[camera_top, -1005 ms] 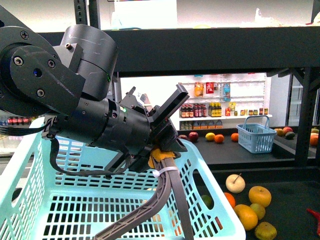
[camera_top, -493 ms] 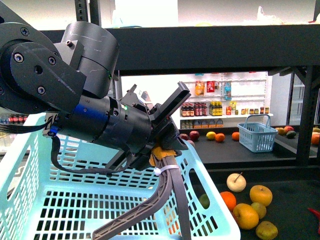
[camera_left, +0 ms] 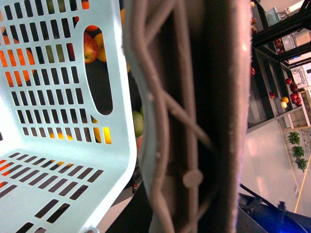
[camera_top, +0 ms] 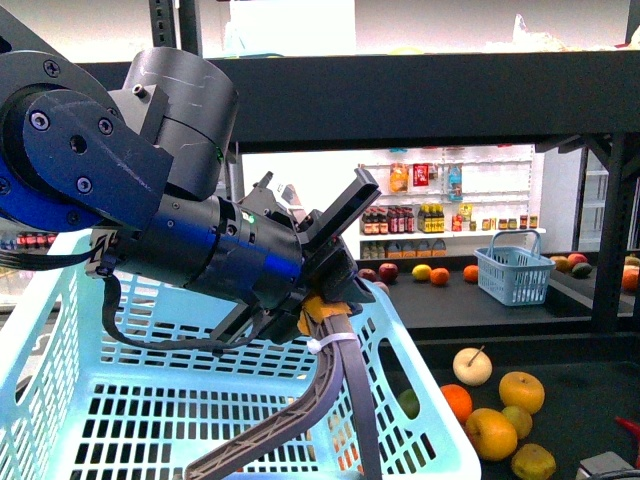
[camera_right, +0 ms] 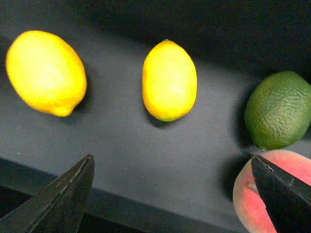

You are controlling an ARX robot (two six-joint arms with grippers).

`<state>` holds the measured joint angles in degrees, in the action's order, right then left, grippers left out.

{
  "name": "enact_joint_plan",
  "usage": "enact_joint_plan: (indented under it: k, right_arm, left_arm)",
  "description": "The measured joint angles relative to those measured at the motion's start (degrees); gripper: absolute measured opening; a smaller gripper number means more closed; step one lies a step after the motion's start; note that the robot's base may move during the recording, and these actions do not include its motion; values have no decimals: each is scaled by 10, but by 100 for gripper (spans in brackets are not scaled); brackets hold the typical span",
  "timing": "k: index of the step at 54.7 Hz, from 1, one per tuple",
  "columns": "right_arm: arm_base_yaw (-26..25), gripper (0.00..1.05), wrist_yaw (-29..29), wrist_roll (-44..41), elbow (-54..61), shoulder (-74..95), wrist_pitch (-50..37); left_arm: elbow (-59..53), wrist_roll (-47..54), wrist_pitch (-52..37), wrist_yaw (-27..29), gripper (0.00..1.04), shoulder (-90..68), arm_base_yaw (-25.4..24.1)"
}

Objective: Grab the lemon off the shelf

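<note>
1. On the dark tier of the shelf (camera_right: 116, 145), the lemon (camera_right: 169, 80) lies on its side, untouched, between a second lemon (camera_right: 46, 73) and a lime (camera_right: 277, 110), apart from both. It sits nearest the midline of the right gripper (camera_right: 175, 194), so I take it as the target
2. Right gripper: jaws spread wide, empty, both fingertips (camera_right: 73, 194) short of the fruit
3. Risk: one finger hangs right at a peach (camera_right: 250, 194) that lies near the lime. A straight advance could strike the peach and knock it into the lime
4. Risk: smooth oval skin. An off-centre close could squeeze the lemon out sideways and roll it toward its neighbour or the tier edge
5. Front view: fruit pile (camera_top: 490, 430) at 4 o'clock; pale blue basket (camera_top: 60, 340) at 7 o'clock, its handle (camera_top: 335, 390) running up into the left gripper (camera_top: 330, 285). Those jaws clamp the handle; the basket hangs steady
</note>
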<state>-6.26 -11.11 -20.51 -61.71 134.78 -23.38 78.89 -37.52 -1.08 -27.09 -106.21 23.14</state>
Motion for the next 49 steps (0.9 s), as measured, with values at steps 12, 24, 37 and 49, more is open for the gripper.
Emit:
enact_joint_plan:
  k: [12,24,37,49]
  right_arm:
    - [11,97,-2,-8,-111,94,14]
    - [23,97,-3,-7,-199,156,35]
    - [27,97,9,-7,-254,203,47]
    - [27,97,13,-2,-303,234,59]
  left_arm:
    - [0,0,0,-1,13,0,0]
    - [0,0,0,0,13,0,0]
    - [0,0,0,-1,13,0,0]
    - [0,0,0,0,13,0,0]
